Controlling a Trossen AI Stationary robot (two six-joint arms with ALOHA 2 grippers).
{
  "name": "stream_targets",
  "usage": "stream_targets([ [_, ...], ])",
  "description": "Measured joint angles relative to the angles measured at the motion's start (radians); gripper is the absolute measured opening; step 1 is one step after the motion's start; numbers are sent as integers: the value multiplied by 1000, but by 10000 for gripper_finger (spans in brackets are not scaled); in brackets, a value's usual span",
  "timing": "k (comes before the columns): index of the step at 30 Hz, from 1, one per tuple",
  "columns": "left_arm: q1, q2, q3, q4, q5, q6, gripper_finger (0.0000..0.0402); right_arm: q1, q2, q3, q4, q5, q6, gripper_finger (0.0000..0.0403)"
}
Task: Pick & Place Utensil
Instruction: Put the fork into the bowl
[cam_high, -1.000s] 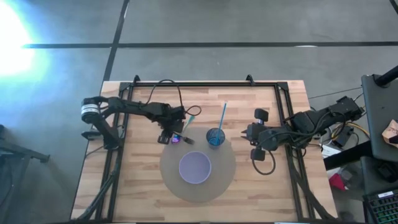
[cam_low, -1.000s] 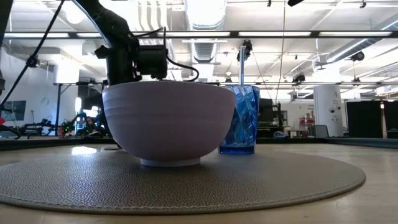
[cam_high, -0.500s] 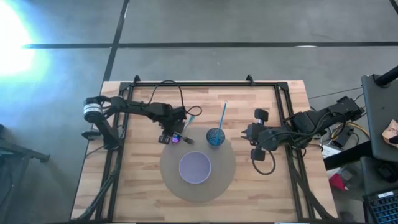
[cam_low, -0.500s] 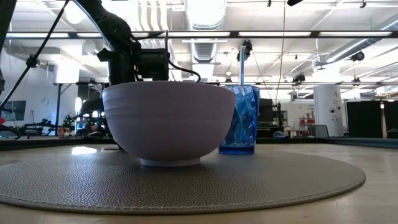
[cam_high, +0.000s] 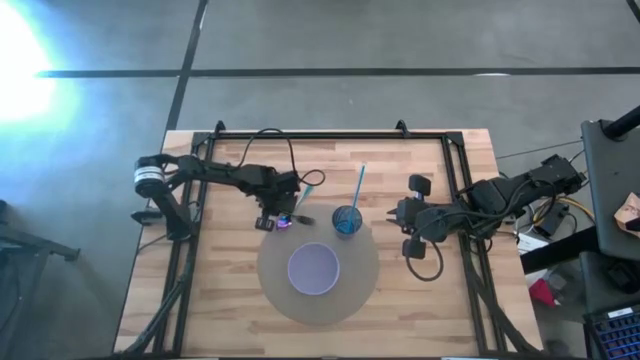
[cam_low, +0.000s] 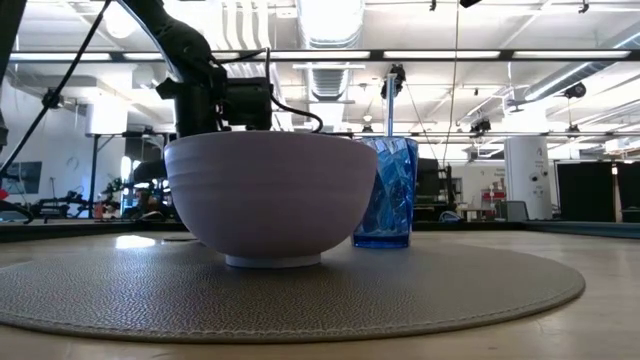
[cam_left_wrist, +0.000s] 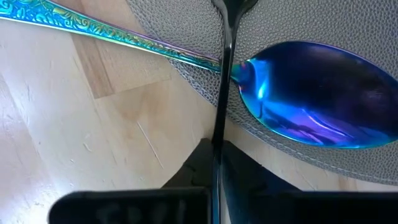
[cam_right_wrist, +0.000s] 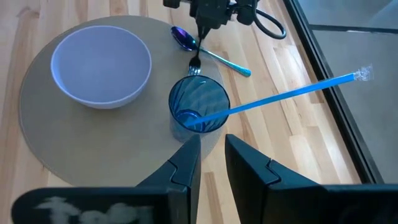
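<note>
Spoon: an iridescent blue spoon (cam_left_wrist: 311, 99) lies in the upper half of the left wrist frame, bowl on the edge of the round grey mat (cam_high: 270, 285), handle running out over the wood table (cam_high: 220, 300).
Left gripper: the left gripper (cam_high: 284, 216), left of centre in the high frame, has snapped closed over the last second; its fingers meet on the handle of a dark fork that crosses over the spoon's neck.
Meaning: the grasp looks made, though whether the fork is truly pinched I cannot tell; a lift would test it.
Nearby: lilac bowl (cam_high: 314, 269) mid-mat, blue cup (cam_high: 347, 220) with a straw (cam_high: 359, 182).
Right gripper: the right gripper (cam_high: 396, 216) waits right of the cup, fingers slightly parted, empty.
</note>
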Motion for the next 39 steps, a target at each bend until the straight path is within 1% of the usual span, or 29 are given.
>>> stream_targets([
  [3, 0, -1, 6, -11, -2, 2, 6, 0, 0, 0, 0, 0, 0, 68],
  [14, -2, 1, 53, -66, 8, 4, 2, 0, 0, 0, 0, 0, 0, 68],
  [25, -2, -1, 54, -89, -3, 5, 1, 0, 0, 0, -1, 0, 0, 68],
  [30, -1, -4, 81, -156, -35, 6, 1, 0, 0, 0, -1, 0, 0, 68],
  [35, -1, -14, 141, -242, -62, 1, 1, 0, 0, 0, -1, 0, 0, 68],
  [39, -1, -27, 201, -330, -122, -21, 1, 0, 0, 0, -1, 0, -1, 68],
])
